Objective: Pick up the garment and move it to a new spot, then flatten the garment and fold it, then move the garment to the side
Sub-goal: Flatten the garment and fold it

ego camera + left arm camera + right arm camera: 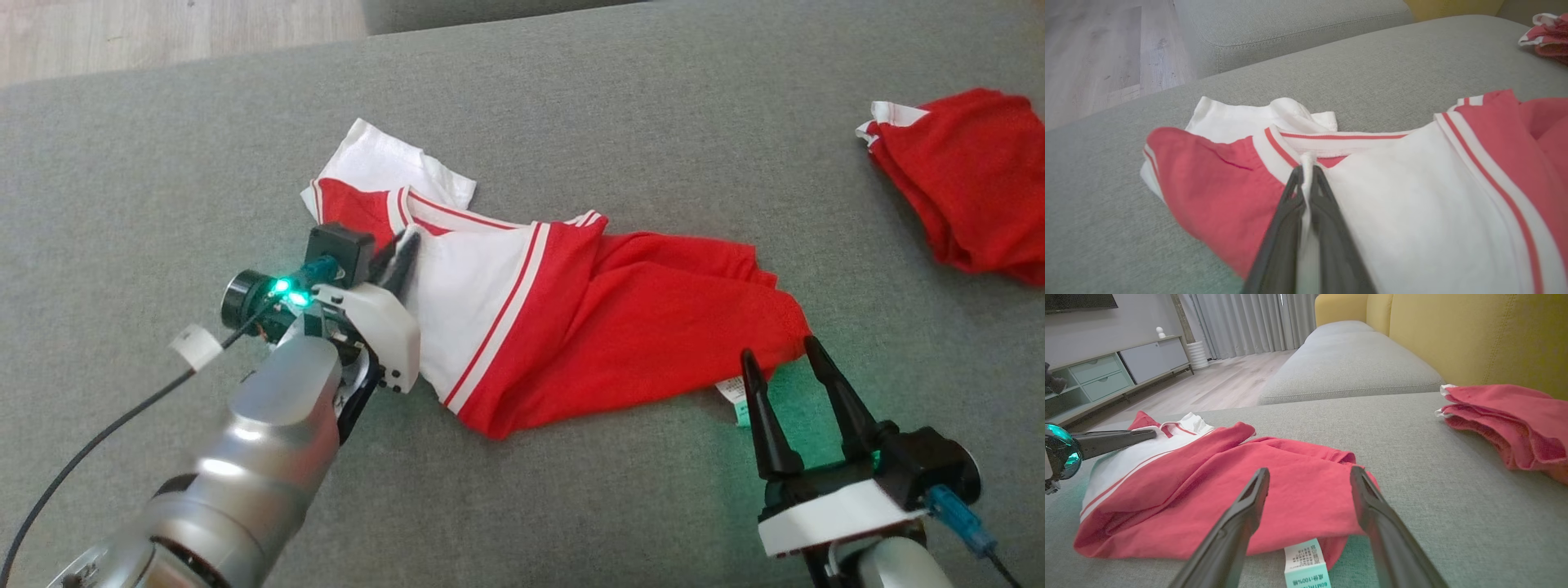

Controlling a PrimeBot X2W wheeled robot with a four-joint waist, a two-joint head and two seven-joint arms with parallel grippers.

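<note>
red-and-white jersey garment lies crumpled across the grey fabric sofa seat. we see our left claw pinched tight on a white fold by its collar; our right claw stands spread wide just beside its red hem.

Grey cushion bears a crumpled red-and-white garment and a red bundle

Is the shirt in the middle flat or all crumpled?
Crumpled: the shirt lies bunched and twisted on the cushion, with deep folds.
</note>
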